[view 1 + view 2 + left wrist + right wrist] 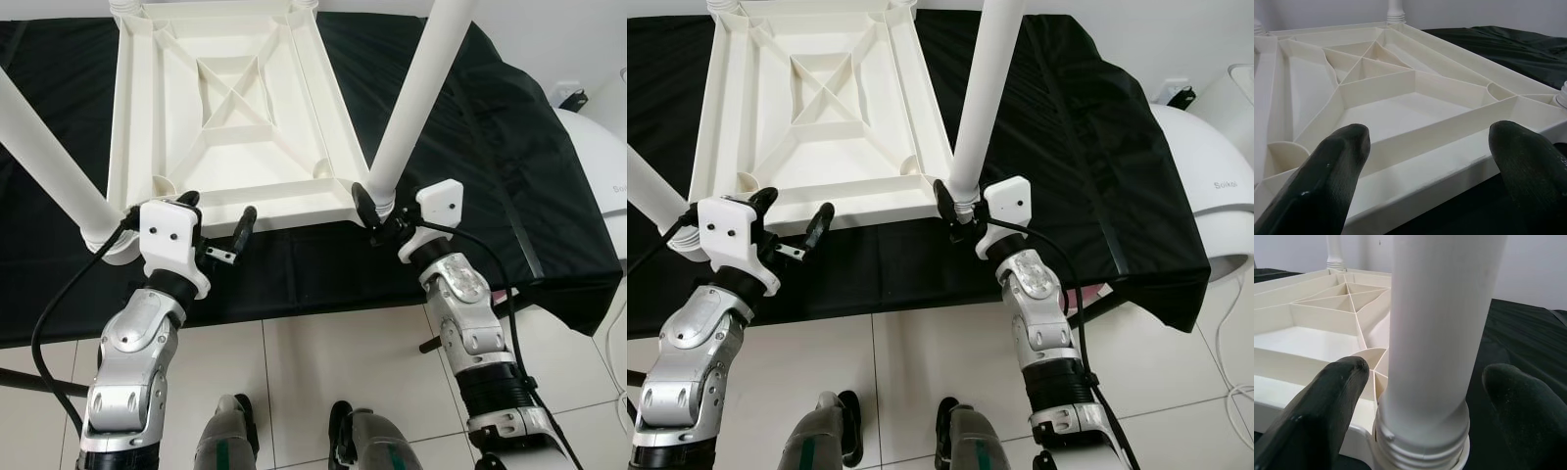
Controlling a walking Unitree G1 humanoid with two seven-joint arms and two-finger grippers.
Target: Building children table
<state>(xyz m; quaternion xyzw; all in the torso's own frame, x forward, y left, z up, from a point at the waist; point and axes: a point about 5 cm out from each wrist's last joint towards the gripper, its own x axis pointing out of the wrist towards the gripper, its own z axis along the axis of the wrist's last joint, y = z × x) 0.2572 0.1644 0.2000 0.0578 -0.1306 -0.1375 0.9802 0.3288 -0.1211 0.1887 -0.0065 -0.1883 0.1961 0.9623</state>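
I see the white plastic tabletop [230,117] lying upside down, ribs up, on a black cloth [490,166] across the upper half of the head frame. My right gripper [377,217], right of centre, has its fingers [1317,416] spread around the base of the near right table leg [416,88], which stands screwed into that corner; I can't tell if they touch. My left gripper [217,220], lower left, is spread wide at the tabletop's near edge, beside the near left leg [49,157].
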